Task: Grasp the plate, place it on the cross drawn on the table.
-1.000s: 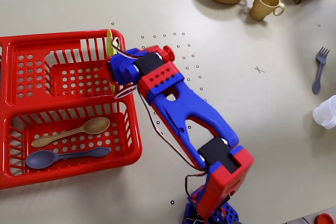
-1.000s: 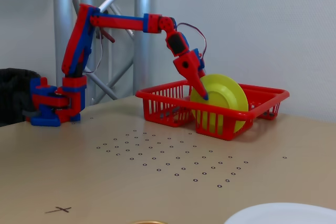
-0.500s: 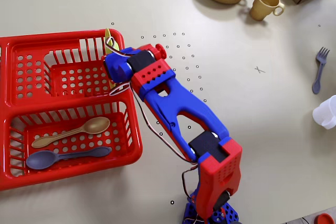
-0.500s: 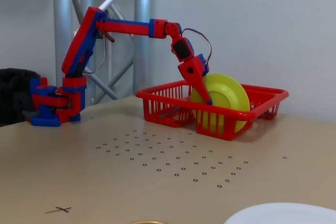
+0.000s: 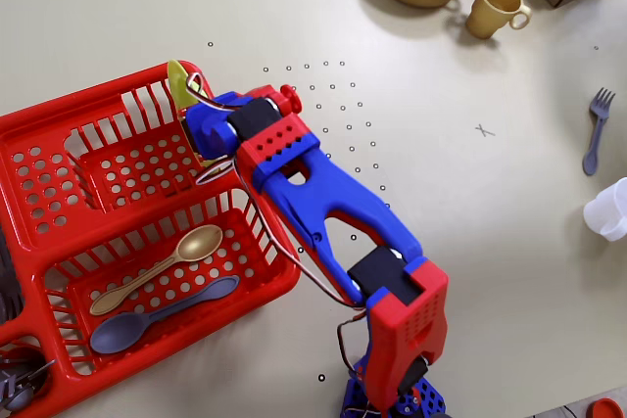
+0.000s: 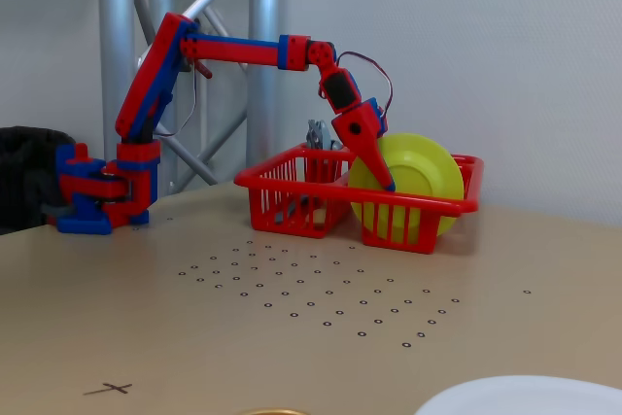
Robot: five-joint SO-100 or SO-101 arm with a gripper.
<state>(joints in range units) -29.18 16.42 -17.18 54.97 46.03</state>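
Swung round since half a second ago, the red basket (image 5: 59, 134) now sits skewed on the table (image 5: 470, 232), its far end turned toward the arm. Standing on edge inside the basket's corner nearest the dot grid (image 6: 311, 289), the plate (image 6: 413, 182) faces the fixed camera broadside; from overhead it shows only as a thin lime sliver (image 5: 181, 80) running along the basket's short wall. The gripper (image 6: 387, 182) is clamped on the plate's rim. Also in the basket lie a tan spoon (image 5: 157, 269) and a purple spoon (image 5: 162, 314), side by side in the neighbouring compartment. Well away from the basket, the cross (image 5: 484, 130) is bare.
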